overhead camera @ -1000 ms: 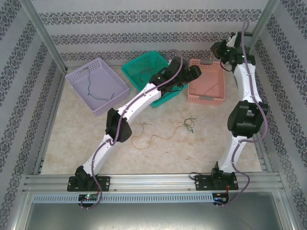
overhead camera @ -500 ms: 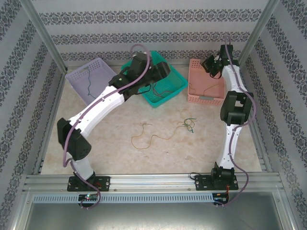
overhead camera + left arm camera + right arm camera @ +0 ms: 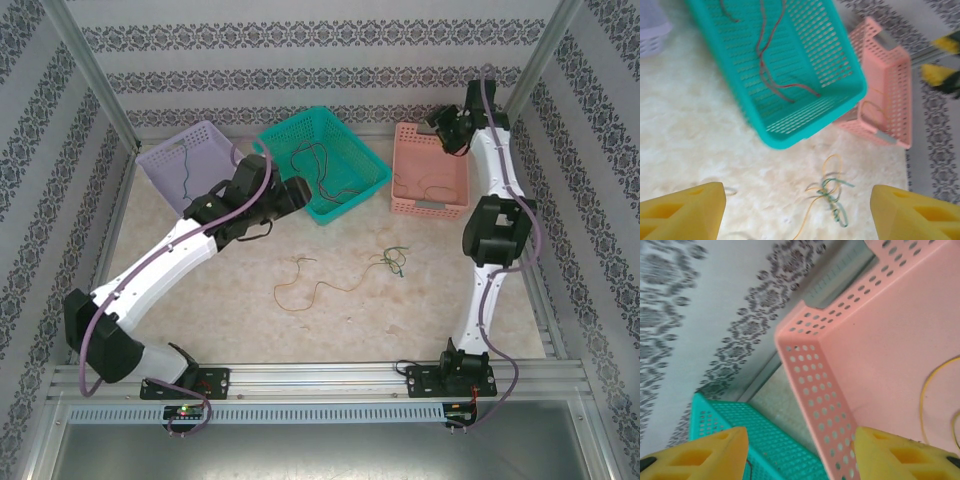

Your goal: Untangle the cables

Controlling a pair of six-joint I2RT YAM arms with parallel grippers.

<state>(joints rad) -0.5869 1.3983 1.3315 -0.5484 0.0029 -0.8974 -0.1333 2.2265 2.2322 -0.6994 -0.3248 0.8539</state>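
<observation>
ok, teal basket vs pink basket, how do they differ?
The teal basket is turned diagonally in the top view; the pink basket lies square. The teal basket holds a reddish cable; the pink basket holds a yellow cable. Shared: perforated plastic walls, open top.

Middle basket (image 3: 357, 195): first cable (image 3: 320, 175) in it. Left basket (image 3: 170, 140) beside it, second cable (image 3: 187, 180) inside. Right basket (image 3: 430, 208) on its other side, third cable (image 3: 437, 185) inside. Loose cables (image 3: 320, 290) lie on the surface (image 3: 400, 320), before the middle basket.
</observation>
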